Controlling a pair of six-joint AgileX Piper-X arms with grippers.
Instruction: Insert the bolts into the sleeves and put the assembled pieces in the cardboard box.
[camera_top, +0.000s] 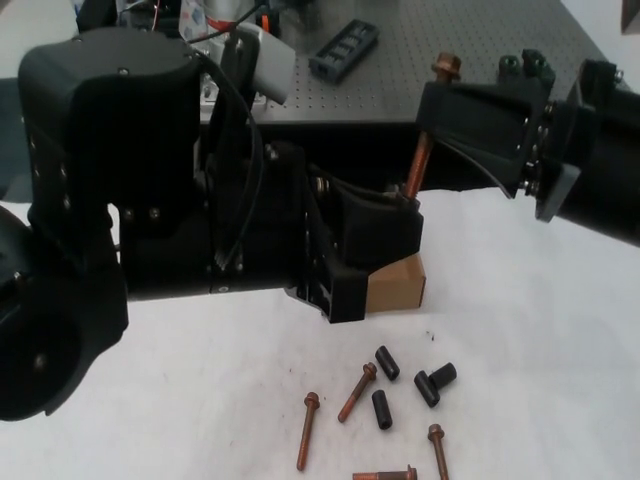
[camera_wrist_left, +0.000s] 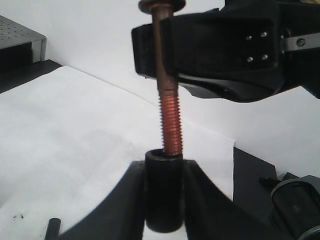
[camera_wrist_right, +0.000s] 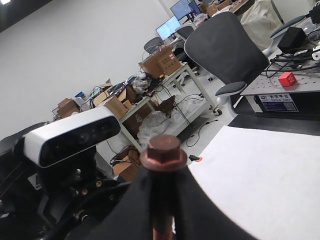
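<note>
Your left jaws pinch a black sleeve (camera_wrist_left: 164, 200) upright above the desk (camera_top: 520, 330). Your right jaws pinch a copper bolt (camera_wrist_left: 168, 120) near its head, with its threaded tip at the sleeve's mouth. Under the left jaws sits the box (camera_top: 400, 283). Nearer you, spare bolts (camera_top: 307, 430) and spare sleeves (camera_top: 382, 408) lie loose on the desk.

I'm in a lab-like office: behind the black office chair (camera_wrist_right: 225, 52) stand desks (camera_wrist_right: 186, 75) piled with cardboard boxes (camera_wrist_right: 160, 61) and monitors (camera_wrist_right: 167, 27) (cables (camera_wrist_right: 200, 135) trail across the floor near it), and beside that chair is a perforated metal tabletop (camera_wrist_right: 295, 86).
</note>
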